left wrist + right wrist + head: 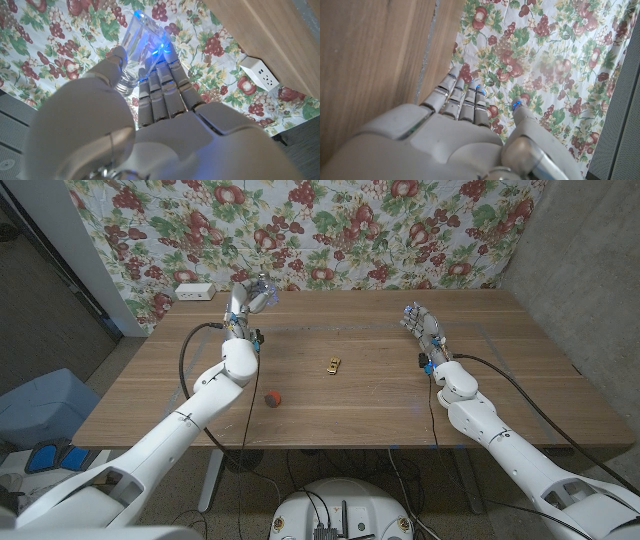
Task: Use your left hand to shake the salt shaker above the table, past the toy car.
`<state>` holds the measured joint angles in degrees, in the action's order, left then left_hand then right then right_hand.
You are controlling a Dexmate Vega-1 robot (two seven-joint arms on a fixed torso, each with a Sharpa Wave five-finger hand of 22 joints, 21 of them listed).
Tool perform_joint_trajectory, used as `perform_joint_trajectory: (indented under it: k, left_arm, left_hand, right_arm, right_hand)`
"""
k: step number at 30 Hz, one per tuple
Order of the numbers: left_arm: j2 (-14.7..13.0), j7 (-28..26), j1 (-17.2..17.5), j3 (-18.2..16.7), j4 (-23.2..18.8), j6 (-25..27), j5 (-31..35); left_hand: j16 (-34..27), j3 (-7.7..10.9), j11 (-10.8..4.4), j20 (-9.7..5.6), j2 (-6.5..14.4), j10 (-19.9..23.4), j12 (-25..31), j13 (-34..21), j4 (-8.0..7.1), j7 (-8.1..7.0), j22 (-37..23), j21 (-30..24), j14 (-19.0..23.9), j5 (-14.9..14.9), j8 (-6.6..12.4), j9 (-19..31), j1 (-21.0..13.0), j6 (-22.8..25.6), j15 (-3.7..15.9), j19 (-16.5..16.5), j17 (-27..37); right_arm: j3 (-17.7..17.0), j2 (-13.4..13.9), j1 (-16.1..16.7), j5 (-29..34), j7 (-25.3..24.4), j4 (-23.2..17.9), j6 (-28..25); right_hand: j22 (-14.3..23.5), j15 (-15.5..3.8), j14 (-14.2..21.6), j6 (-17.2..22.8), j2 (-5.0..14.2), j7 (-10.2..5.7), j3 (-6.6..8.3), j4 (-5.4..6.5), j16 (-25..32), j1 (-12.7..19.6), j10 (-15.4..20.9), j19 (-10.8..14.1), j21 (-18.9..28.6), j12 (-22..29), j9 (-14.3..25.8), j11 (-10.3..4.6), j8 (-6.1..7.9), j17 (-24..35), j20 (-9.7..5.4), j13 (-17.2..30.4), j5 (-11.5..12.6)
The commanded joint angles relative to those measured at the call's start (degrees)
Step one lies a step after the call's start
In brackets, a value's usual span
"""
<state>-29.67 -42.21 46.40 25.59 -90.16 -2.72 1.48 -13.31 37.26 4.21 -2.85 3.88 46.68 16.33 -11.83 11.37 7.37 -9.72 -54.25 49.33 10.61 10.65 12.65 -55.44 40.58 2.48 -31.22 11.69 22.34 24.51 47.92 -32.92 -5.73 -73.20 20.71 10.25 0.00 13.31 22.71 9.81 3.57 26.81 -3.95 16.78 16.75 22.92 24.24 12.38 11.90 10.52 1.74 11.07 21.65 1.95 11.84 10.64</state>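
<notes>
Over the table's far left corner, my left hand (247, 298) holds the clear salt shaker (262, 292) up off the wood, fingers (159, 87) wrapped along one side and thumb braced on the other. From the wrist camera the shaker (141, 47) looks tilted, its body running out beyond my fingertips toward the fruit-print cloth (330, 230), with a white power strip (194, 292) near that corner. To shake well, I judge I should keep this firm wrap and use short wrist flicks, staying high enough not to knock the wood. Nearer me sits a small red ball (272, 397), then the yellow toy car (333, 365) mid-table, well apart from the shaker, which is already beyond it. My right hand (420, 323) waits far right, empty, fingers straight and lightly spread.
</notes>
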Motion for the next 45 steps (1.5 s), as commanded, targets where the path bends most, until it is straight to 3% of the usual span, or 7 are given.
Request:
perform_joint_trajectory:
  k: [1,21,24,27,34,40,45]
  left_arm:
    - [2.4,-3.8,1.4,-1.3,2.4,-6.1,3.2]
    - [2.5,-2.9,3.7,-2.9,-0.8,-3.1,3.8]
    - [1.6,-0.2,4.3,-3.4,-3.4,1.1,2.2]
    - [-0.5,5.0,4.4,-3.6,-8.5,10.9,0.0]
    - [-2.7,10.0,3.0,-2.9,-13.6,24.5,-2.6]
    - [-4.5,13.6,1.2,-2.2,-16.0,32.5,-5.4]
    - [-5.2,13.9,0.6,-1.6,-16.6,34.6,-6.6]
  left_hand:
    - [0.0,0.87,-13.56,-5.34,5.3,15.6,0.3,-0.3,-1.11,-5.36,-0.3,-0.3,3.1,0.2,0.29,0.2,-4.4,12.3,10.79,0.2,0.0]
    - [0.1,0.88,-13.62,-5.41,5.3,15.6,0.2,-0.3,-1.03,-5.59,-0.3,-0.4,3.1,0.1,0.25,0.2,-4.4,12.1,10.86,0.3,0.1]
    - [0.0,0.89,-13.73,-5.38,5.3,15.6,0.2,-0.3,-1.06,-5.59,-0.3,-0.5,3.1,0.1,0.23,0.2,-4.3,12.0,10.83,0.2,0.1]
    - [0.1,0.9,-13.69,-5.36,5.3,15.8,0.2,-0.3,-1.06,-5.58,-0.3,-0.5,3.1,0.1,0.25,0.2,-4.3,12.1,10.83,0.2,0.1]
    - [0.0,0.88,-13.6,-5.29,5.3,15.8,0.1,-0.3,-1.08,-5.36,-0.3,-0.6,3.3,0.2,0.31,0.2,-4.2,12.2,10.77,0.1,0.1]
    - [0.0,0.88,-13.27,-5.19,5.2,15.9,0.1,-0.3,-1.04,-5.18,-0.3,-0.6,3.4,0.2,0.31,0.1,-4.2,12.3,10.74,0.1,0.1]
    - [0.1,0.95,-13.24,-5.14,5.2,15.9,0.1,-0.3,-0.99,-5.18,-0.3,-0.7,3.3,0.2,0.31,0.1,-4.2,12.2,10.73,0.0,0.1]
  right_arm:
    - [-0.1,0.3,0.4,0.1,0.1,-0.6,0.1]
    - [-0.4,0.9,1.7,-0.1,-0.1,-2.1,0.2]
    - [-0.4,0.9,1.8,-0.2,-0.1,-2.2,0.1]
    - [-0.4,0.9,1.9,-0.1,-0.2,-2.5,0.1]
    - [-0.4,1.0,2.1,-0.1,-0.2,-2.7,0.1]
    - [-0.4,1.0,2.2,-0.1,-0.3,-2.8,0.1]
    - [-0.4,1.1,2.3,0.1,-0.5,-3.0,0.1]
  right_hand:
    - [0.1,0.02,0.3,0.5,0.07,-0.07,0.56,0.03,-0.2,-0.5,0.2,0.3,-0.2,0.0,0.3,-0.21,0.22,0.3,-0.14,0.3,0.4]
    - [0.1,-0.01,0.3,0.5,0.04,-0.06,0.57,-0.01,-0.3,-0.5,0.4,0.3,-0.2,0.1,0.3,0.03,0.21,0.4,-0.16,0.3,0.4]
    - [0.1,0.09,0.3,0.5,0.05,-0.04,0.58,-0.01,-0.3,-0.5,0.3,0.3,-0.2,0.1,0.3,-0.12,0.22,0.4,-0.18,0.3,0.4]
    - [0.1,0.03,0.3,0.5,0.05,-0.05,0.58,-0.02,-0.3,-0.5,0.3,0.3,-0.2,0.0,0.3,-0.09,0.22,0.4,-0.16,0.3,0.4]
    - [0.1,0.1,0.4,0.5,0.04,-0.05,0.57,-0.02,-0.3,-0.5,0.3,0.3,-0.2,0.0,0.3,-0.05,0.21,0.4,-0.14,0.3,0.4]
    - [0.1,0.12,0.4,0.5,0.03,-0.09,0.57,-0.03,-0.3,-0.5,0.3,0.3,-0.2,0.0,0.3,-0.05,0.21,0.4,-0.12,0.3,0.4]
    - [0.1,0.09,0.4,0.5,0.04,-0.09,0.57,-0.02,-0.3,-0.5,0.3,0.3,-0.2,0.0,0.3,-0.01,0.2,0.4,-0.14,0.3,0.4]
